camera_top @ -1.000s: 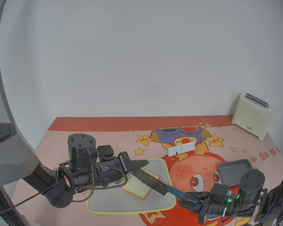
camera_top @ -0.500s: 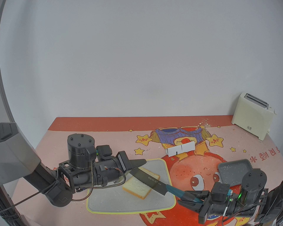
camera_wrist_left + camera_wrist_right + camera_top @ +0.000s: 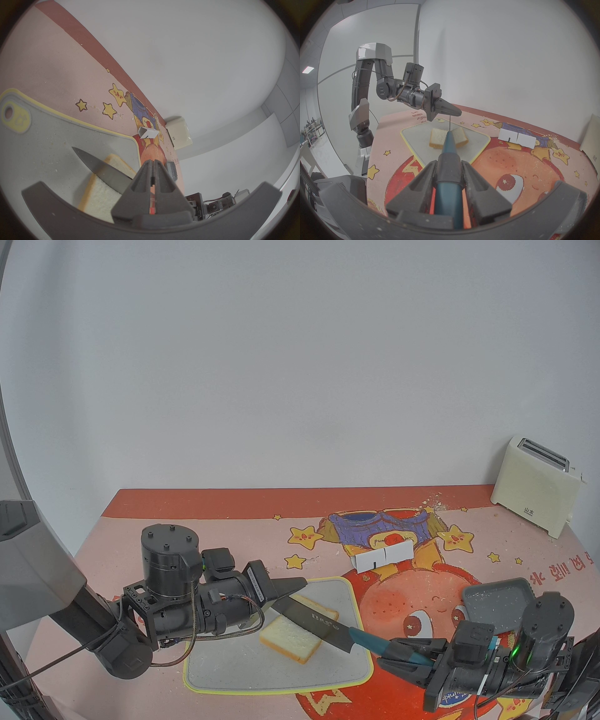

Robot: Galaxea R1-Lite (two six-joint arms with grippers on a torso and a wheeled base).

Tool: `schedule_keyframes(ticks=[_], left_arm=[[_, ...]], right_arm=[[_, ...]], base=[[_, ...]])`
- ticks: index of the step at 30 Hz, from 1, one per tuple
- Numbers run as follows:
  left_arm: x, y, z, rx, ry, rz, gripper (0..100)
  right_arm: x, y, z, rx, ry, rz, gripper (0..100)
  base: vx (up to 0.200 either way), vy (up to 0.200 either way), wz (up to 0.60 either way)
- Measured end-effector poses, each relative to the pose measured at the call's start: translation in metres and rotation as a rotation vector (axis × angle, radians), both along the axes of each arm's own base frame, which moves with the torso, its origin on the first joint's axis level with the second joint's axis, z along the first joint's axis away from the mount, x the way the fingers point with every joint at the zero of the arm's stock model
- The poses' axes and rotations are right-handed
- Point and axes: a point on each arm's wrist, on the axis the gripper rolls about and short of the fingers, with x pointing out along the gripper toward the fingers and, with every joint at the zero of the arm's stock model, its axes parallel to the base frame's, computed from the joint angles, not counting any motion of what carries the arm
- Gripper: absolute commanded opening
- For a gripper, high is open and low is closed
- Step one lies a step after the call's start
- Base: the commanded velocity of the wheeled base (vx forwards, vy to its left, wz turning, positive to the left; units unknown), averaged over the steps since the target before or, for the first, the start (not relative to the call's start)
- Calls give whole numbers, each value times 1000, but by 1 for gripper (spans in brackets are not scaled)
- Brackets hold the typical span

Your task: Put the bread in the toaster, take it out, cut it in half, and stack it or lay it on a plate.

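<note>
Right now my right gripper (image 3: 406,654) is clamped on the teal handle of the knife (image 3: 315,621), just off the right edge of the cutting board (image 3: 250,671), toward its front corner. From there the dark blade reaches in over the board and lies slantwise across the bread (image 3: 294,640). The slice lies flat on the right half of the board. Whether the edge has gone through the slice I cannot tell; from my right wrist the handle (image 3: 449,147) covers the middle of the bread (image 3: 437,137).

My left gripper (image 3: 300,585) has its fingers pressed together with nothing between them. It lies nearly level over the back of the board, its tip just above the back corner of the bread and past the knife's tip. I cannot tell whether it touches either.

A small white stand (image 3: 382,555) sits just behind the board's back right corner. The grey plate (image 3: 497,602) lies off to the board's right, apart from it. The toaster (image 3: 537,493) stands well beyond that, far to the board's back right.
</note>
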Motion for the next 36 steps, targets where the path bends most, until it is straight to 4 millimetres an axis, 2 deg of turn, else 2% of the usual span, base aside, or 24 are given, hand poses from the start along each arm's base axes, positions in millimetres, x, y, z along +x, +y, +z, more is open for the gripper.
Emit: schedule_keyframes(ticks=[9, 36], left_arm=[[0, 0, 0, 1, 0, 0, 0], [-1, 0, 1, 15, -26, -10, 0]], right_arm=[[2, 1, 6, 45, -36, -4, 0], [-2, -5, -9, -26, 17, -5, 0]], base=[[0, 0, 0], [0, 0, 0]])
